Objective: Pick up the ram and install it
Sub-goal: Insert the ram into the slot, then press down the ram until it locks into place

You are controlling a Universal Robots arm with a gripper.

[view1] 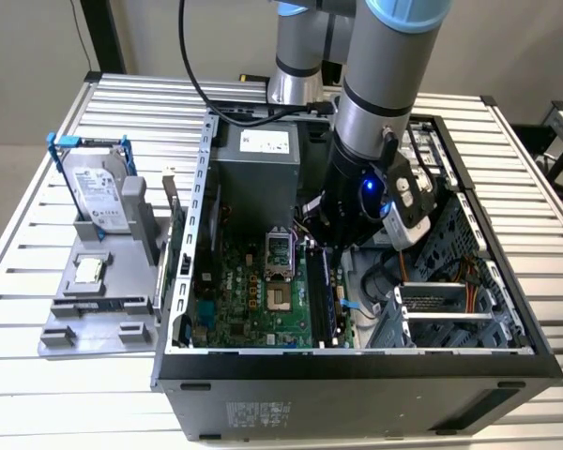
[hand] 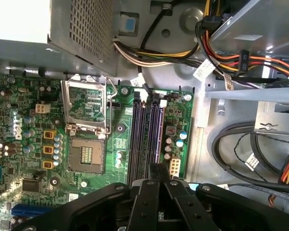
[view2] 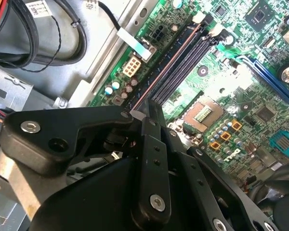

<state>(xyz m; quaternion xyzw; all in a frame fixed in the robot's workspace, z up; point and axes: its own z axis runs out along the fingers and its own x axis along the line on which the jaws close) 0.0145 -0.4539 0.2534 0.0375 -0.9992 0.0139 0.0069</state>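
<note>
A: Since the end effector [hand: 156, 185] is down inside the open computer case [view1: 357, 361], right over the memory slots [hand: 145, 134], where is the ram itself?

B: In the second wrist view a thin, reddish-edged strip, which I take to be the ram [view2: 166, 65], runs out from between the fingers [view2: 151, 144] along the slot nearest the motherboard's edge. The fingers stand narrow, pinched on its near end as far as I can judge. Whether it is seated or only resting on the slot mouth, I cannot tell.

A: So what might go wrong?

B: Mostly misalignment. If the strip sits a little skewed to the slot, or its notch misses the key, pressing down would bend the board or stress the slot rather than seat it. The latch [view2: 198, 18] at the far end of the slots could also fail to catch if only one end goes down.

A: Anything close by at risk?

B: The open CPU socket [hand: 86, 139] lies just beside the slots, on the side away from the motherboard's edge. A slip that way could graze its frame. The bundled cables [hand: 241, 62] lie off to the other side, well apart.
</note>
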